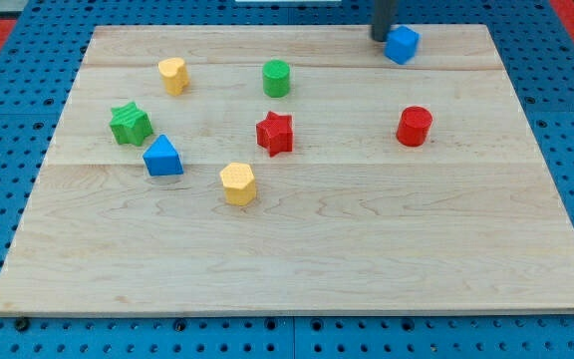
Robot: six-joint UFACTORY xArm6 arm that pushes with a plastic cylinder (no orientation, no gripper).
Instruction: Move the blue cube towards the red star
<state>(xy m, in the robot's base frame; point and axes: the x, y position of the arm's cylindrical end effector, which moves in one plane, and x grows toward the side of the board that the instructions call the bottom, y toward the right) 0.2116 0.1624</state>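
The small blue plastic cube (402, 44) sits near the top edge of the pale wooden table (297, 259), over toward the view's right. My tip (381, 38) is right beside it, on its left and a little above, touching it or almost touching; I cannot tell which. I have no jaws at all, only a straight dark rod, so nothing can open or close and I have hold of nothing. I can only push.

The red plastic star (275, 133) is near the middle of the table, well apart from the blue cube, down and to the view's left of it. So I think the job is hardly begun. The blue cube has the whole way left to go.

My tip is on the wrong side for that push. I think I need to get round to the cube's upper right first, then slide it down and left.

The green plastic cylinder (277, 78) stands above the red star, close to the path, so the cube could bump it. The red plastic cylinder (415, 126) is below the cube, off to the right. The other 4 blocks sit farther left.
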